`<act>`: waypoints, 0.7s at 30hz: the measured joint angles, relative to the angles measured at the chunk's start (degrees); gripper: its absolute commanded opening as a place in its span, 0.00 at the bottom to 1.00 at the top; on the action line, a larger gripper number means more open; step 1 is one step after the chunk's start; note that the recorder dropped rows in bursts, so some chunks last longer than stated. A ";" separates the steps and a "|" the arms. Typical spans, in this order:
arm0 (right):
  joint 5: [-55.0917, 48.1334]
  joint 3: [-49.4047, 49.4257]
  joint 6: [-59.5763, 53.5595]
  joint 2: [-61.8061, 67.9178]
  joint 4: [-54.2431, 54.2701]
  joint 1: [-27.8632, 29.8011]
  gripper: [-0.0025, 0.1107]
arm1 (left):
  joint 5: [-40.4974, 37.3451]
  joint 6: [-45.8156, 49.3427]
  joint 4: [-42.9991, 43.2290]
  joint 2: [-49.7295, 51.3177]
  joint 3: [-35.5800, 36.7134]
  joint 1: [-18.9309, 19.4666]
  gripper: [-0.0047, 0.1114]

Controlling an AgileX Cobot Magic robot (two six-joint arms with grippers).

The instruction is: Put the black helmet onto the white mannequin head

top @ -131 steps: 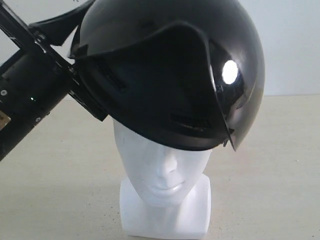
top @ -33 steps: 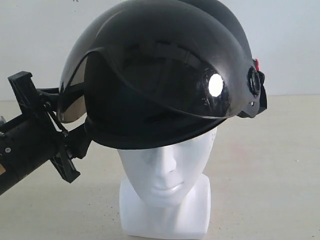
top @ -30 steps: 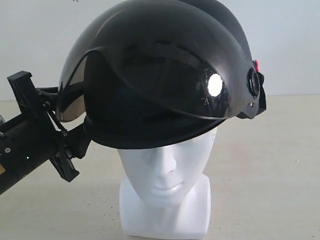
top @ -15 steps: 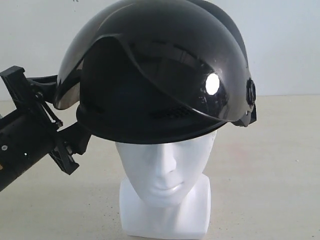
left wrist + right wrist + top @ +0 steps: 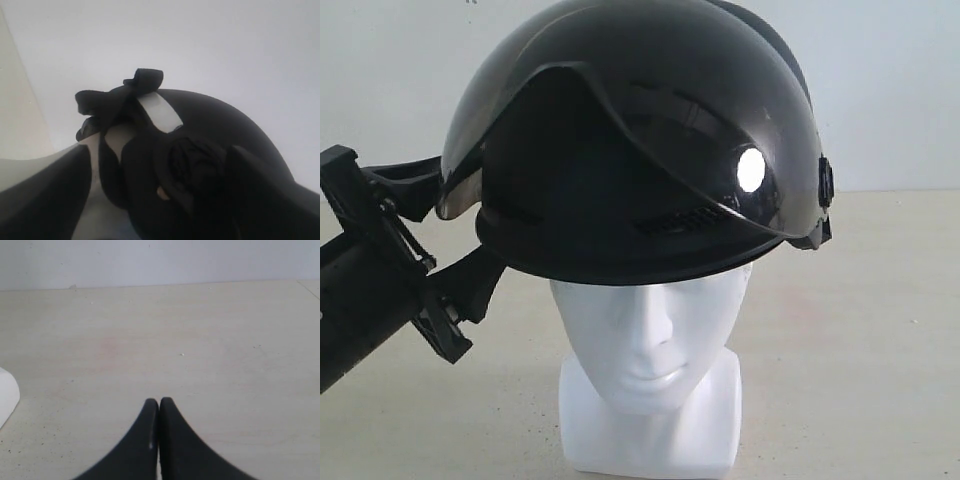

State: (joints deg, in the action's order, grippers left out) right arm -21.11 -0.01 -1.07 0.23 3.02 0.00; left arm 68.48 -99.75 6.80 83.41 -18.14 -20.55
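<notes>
Tabletop (image 5: pixel 860 330) of pale beige, matte and lightly speckled, runs back to its far edge, where a plain white wall (image 5: pixel 900 80) rises. Well forward of that far edge stands the smooth white foam mannequin head (image 5: pixel 645 340), upright on its squarish base, its moulded face turned away from the wall toward the exterior camera. The rounded glossy black helmet (image 5: pixel 650 120) sits on top of it, covering the crown and forehead down to about the brow and overhanging the head on every side. The helmet's open front faces the same way as the face but is turned a little toward the left arm's side, so that the visor hinge on the opposite side shows. Its front-to-back axis therefore runs roughly from the far edge forward, slightly skewed. The smoky tinted visor is swung up and sits crooked across the shell. The black left end effector (image 5: pixel 460 230) is open at the helmet's side rim, its fingers spread apart. The left wrist view shows bunched black straps (image 5: pixel 120 95) and a small white label (image 5: pixel 160 112) between the fingers. The right end effector (image 5: pixel 159 401) hangs over bare tabletop, its fingers pressed together and holding nothing.
</notes>
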 measured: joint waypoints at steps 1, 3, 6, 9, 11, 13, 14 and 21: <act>0.00 0.00 0.00 0.00 0.00 0.00 0.02 | 0.55 0.00 -0.28 0.00 0.64 0.00 0.64; 0.00 0.00 0.00 0.00 0.00 0.00 0.02 | 0.81 0.25 -0.63 0.00 1.51 0.00 0.64; 0.00 0.00 0.00 0.00 0.00 0.00 0.02 | 0.83 0.41 -0.87 0.00 1.88 0.00 0.64; 0.00 0.00 0.00 0.00 0.00 0.00 0.02 | 0.93 0.41 -1.00 0.00 2.24 0.00 0.64; 0.00 0.00 0.00 0.00 0.00 0.00 0.02 | 0.93 0.41 -1.13 0.00 2.63 0.00 0.64; 0.00 0.00 0.00 0.00 0.00 0.00 0.02 | 0.93 1.55 -1.99 -0.42 3.72 0.00 0.64; 0.00 0.00 0.00 0.00 0.00 0.00 0.02 | 0.93 2.45 -2.65 -0.67 4.27 0.00 0.64; 0.00 0.00 0.00 0.00 0.00 0.00 0.02 | 0.93 7.45 -9.80 -5.36 10.50 0.00 0.60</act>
State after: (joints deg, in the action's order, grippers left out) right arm -21.11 -0.01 -1.07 0.23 3.02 0.00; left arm 69.40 -92.30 -3.00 78.05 -7.63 -20.55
